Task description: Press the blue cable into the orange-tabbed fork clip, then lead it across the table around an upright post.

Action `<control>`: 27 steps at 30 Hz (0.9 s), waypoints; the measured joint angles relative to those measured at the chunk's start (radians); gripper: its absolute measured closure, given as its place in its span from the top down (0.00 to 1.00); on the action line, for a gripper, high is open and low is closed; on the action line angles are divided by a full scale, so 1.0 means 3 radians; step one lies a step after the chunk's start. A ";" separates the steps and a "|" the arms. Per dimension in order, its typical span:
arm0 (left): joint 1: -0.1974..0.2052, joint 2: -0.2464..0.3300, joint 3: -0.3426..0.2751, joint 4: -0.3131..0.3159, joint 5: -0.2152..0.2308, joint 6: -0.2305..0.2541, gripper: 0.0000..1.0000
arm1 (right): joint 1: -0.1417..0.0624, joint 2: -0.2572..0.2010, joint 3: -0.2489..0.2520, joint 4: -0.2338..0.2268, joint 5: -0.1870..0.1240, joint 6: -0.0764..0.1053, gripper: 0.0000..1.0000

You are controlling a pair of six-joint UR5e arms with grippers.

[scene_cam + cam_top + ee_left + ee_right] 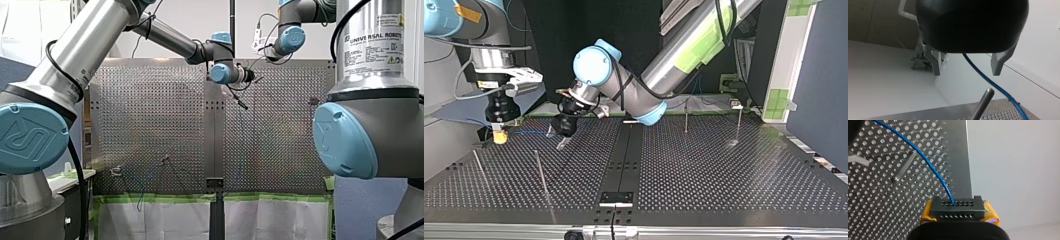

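Blue cable (930, 167) clamped by yellow-padded right gripper (958, 210) | left gripper (966, 72) spread wide, cable passing through its gap

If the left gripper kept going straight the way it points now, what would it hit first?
Probably the upright post, its tip standing ahead between my left gripper's open fingers; the blue cable runs through that gap. Depth is hard to judge.

Perforated silver metal table (150, 115), near edge lined with green tape (160, 198) (white sheeting (160, 220) hangs below); plain white wall (200, 15) behind.
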 joint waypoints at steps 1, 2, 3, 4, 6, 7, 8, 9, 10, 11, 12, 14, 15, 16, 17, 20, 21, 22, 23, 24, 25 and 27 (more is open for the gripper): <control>0.0000 0.0000 0.0000 -0.0005 -0.0019 0.0007 0.82 | 0.0000 0.0001 -0.0001 0.0000 -0.0001 0.0000 0.00; 0.0001 0.0000 0.0000 -0.0012 -0.0037 0.0017 0.73 | 0.0000 0.0001 -0.0001 0.0000 -0.0002 0.0000 0.00; 0.0001 0.0000 0.0000 -0.0021 -0.0057 0.0033 0.62 | 0.0001 0.0001 -0.0002 0.0000 -0.0003 0.0000 0.00; 0.0000 0.0000 0.0001 -0.0032 -0.0090 0.0059 0.62 | 0.0001 0.0001 -0.0002 0.0000 -0.0003 0.0000 0.00; 0.0001 0.0000 0.0001 -0.0045 -0.0141 0.0102 0.31 | 0.0002 0.0002 -0.0003 0.0000 -0.0003 0.0000 0.00; 0.0000 0.0000 0.0001 -0.0049 -0.0174 0.0131 0.31 | 0.0002 0.0004 -0.0002 0.0000 -0.0004 0.0000 0.00; 0.0000 0.0000 0.0001 -0.0051 -0.0196 0.0156 0.14 | 0.0002 0.0005 -0.0003 0.0000 -0.0004 0.0001 0.00; -0.0002 0.0000 0.0001 -0.0052 -0.0214 0.0183 0.05 | 0.0002 0.0005 -0.0004 -0.0001 -0.0004 0.0000 0.00; -0.0006 0.0000 0.0001 -0.0052 -0.0235 0.0220 0.05 | 0.0003 0.0005 -0.0005 -0.0001 -0.0004 0.0000 0.00; -0.0008 0.0000 0.0001 -0.0051 -0.0248 0.0248 0.00 | 0.0003 0.0004 -0.0006 -0.0001 -0.0004 0.0000 0.00; -0.0010 0.0000 0.0001 -0.0049 -0.0259 0.0278 0.00 | 0.0003 0.0004 -0.0005 -0.0001 -0.0004 0.0000 0.00; -0.0013 0.0000 0.0001 -0.0049 -0.0276 0.0348 0.00 | 0.0003 0.0003 -0.0005 0.0000 -0.0004 -0.0001 0.00; -0.0013 0.0000 0.0001 -0.0050 -0.0280 0.0375 0.00 | 0.0003 0.0003 -0.0005 0.0000 -0.0004 -0.0002 0.00; -0.0013 0.0000 0.0001 -0.0051 -0.0284 0.0408 0.00 | 0.0002 0.0004 -0.0005 -0.0001 -0.0004 -0.0003 0.00; -0.0014 0.0000 0.0001 -0.0052 -0.0287 0.0431 0.00 | 0.0002 0.0004 -0.0006 0.0000 -0.0003 -0.0003 0.00; -0.0012 0.0000 0.0000 -0.0062 -0.0295 0.0498 0.00 | 0.0002 0.0005 -0.0008 -0.0001 -0.0001 -0.0006 0.00; -0.0011 0.0000 0.0000 -0.0067 -0.0301 0.0513 0.00 | 0.0001 0.0005 -0.0010 -0.0001 0.0000 -0.0007 0.00; -0.0010 0.0000 0.0000 -0.0070 -0.0311 0.0531 0.00 | 0.0000 0.0006 -0.0011 -0.0001 0.0000 -0.0008 0.00; -0.0008 0.0000 0.0001 -0.0070 -0.0322 0.0545 0.00 | -0.0001 0.0006 -0.0012 -0.0001 0.0000 -0.0008 0.00; -0.0006 0.0001 0.0002 -0.0069 -0.0338 0.0560 0.00 | -0.0003 0.0008 -0.0017 -0.0001 0.0000 -0.0009 0.00; -0.0005 0.0002 0.0004 -0.0064 -0.0361 0.0581 0.00 | -0.0004 0.0009 -0.0023 -0.0001 -0.0001 -0.0009 0.00; -0.0003 0.0003 0.0010 -0.0040 -0.0387 0.0612 0.00 | -0.0009 0.0011 -0.0041 -0.0001 -0.0002 -0.0008 0.00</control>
